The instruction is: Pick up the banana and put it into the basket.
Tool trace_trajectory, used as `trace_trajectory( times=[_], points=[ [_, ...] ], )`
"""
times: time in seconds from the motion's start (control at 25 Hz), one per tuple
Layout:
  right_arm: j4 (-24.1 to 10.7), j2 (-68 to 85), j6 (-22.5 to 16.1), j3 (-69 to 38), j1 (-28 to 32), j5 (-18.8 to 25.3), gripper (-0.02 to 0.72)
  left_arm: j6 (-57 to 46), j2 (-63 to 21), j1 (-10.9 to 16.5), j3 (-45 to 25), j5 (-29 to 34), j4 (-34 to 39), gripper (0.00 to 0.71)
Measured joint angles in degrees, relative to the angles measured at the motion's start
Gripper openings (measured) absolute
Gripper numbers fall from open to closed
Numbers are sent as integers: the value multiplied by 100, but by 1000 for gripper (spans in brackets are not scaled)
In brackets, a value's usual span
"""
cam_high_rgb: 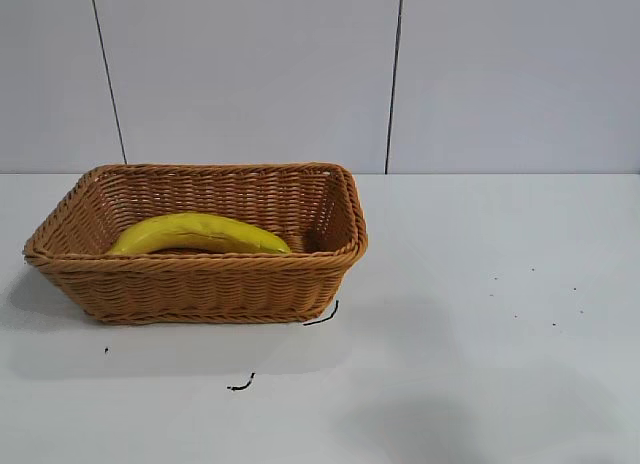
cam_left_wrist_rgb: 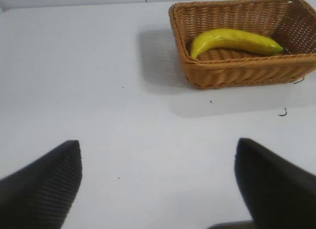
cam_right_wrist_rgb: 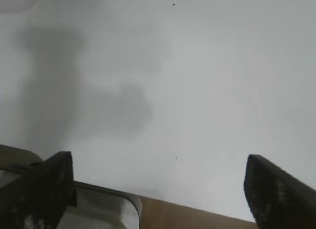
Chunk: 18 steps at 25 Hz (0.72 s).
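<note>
The yellow banana (cam_high_rgb: pixel 198 233) lies inside the brown woven basket (cam_high_rgb: pixel 200 284) at the table's left. Both also show in the left wrist view: the banana (cam_left_wrist_rgb: pixel 234 40) in the basket (cam_left_wrist_rgb: pixel 237 73), far from that arm. My left gripper (cam_left_wrist_rgb: pixel 158 179) is open and empty over bare table, well apart from the basket. My right gripper (cam_right_wrist_rgb: pixel 160 182) is open and empty over bare table near the table's edge. Neither gripper appears in the exterior view.
The white table (cam_high_rgb: pixel 480 314) carries small black marks (cam_high_rgb: pixel 322 316) just in front of the basket. A grey wall stands behind. In the right wrist view a table edge and a grey rounded part (cam_right_wrist_rgb: pixel 106 209) lie below the gripper.
</note>
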<state>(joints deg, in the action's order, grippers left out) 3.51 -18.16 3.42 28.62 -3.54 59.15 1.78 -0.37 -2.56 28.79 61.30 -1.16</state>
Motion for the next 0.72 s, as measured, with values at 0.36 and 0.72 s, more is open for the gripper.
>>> trace_trajectory(
  times=[0.36, 0.72],
  points=[
    [0, 1428, -16, -11, 0, -30, 635, 0, 0, 0, 0, 0, 0, 635],
    [-4, 1841, -59, -11, 0, -32, 635, 0, 0, 0, 0, 0, 0, 635]
  ],
)
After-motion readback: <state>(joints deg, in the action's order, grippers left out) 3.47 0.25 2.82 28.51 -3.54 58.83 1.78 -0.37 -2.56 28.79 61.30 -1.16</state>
